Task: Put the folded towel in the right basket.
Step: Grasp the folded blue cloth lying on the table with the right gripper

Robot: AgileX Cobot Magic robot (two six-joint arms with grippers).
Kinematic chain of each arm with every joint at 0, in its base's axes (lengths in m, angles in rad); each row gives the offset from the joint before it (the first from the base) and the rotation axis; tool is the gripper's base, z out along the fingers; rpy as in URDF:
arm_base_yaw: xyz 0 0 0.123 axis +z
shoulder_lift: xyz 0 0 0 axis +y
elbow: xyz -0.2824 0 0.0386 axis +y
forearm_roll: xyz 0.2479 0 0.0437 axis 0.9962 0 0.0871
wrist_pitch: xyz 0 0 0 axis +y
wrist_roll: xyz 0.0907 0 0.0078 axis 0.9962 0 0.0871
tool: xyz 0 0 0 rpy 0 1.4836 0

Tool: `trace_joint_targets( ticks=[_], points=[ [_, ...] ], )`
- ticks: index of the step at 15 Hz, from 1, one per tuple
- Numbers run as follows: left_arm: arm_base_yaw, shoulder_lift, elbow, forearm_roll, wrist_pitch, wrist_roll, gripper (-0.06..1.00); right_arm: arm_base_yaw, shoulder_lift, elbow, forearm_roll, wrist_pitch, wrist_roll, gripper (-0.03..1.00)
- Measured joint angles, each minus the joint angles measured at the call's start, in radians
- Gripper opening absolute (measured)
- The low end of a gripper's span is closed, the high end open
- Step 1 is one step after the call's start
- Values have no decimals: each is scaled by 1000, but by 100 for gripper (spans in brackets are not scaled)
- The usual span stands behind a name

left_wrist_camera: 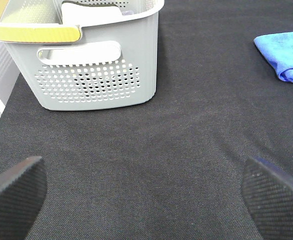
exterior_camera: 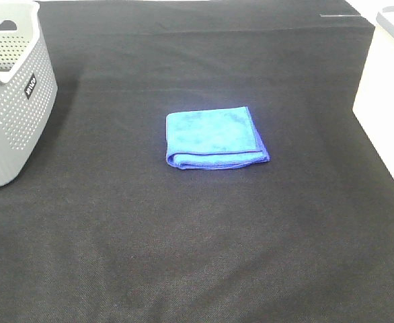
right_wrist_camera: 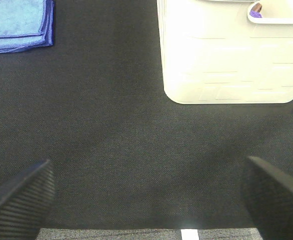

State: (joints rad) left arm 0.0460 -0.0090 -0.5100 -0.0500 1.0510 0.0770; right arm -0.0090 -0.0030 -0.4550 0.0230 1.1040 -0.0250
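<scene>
Black-clothed desk [exterior_camera: 197, 269]. Folded towel [exterior_camera: 214, 139] lies flat at centre, between grey basket [exterior_camera: 15, 101] and white right basket [exterior_camera: 385, 114], likely so either arm can reach it. Left tool [left_wrist_camera: 146, 200] and right tool [right_wrist_camera: 146, 200] spread wide, empty, ready to grasp.

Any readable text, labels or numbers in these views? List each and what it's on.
Black tag on the gray basket: white letters, too blurred to read.
Blue towel, white basket, black cloth: no text visible.
</scene>
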Motion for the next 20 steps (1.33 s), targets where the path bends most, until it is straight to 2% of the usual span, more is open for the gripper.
trace_joint_targets(
  ticks=[20],
  points=[
    [0,0,0,-2,0,9,99,0,0,0,0,0,0,97]
  ],
)
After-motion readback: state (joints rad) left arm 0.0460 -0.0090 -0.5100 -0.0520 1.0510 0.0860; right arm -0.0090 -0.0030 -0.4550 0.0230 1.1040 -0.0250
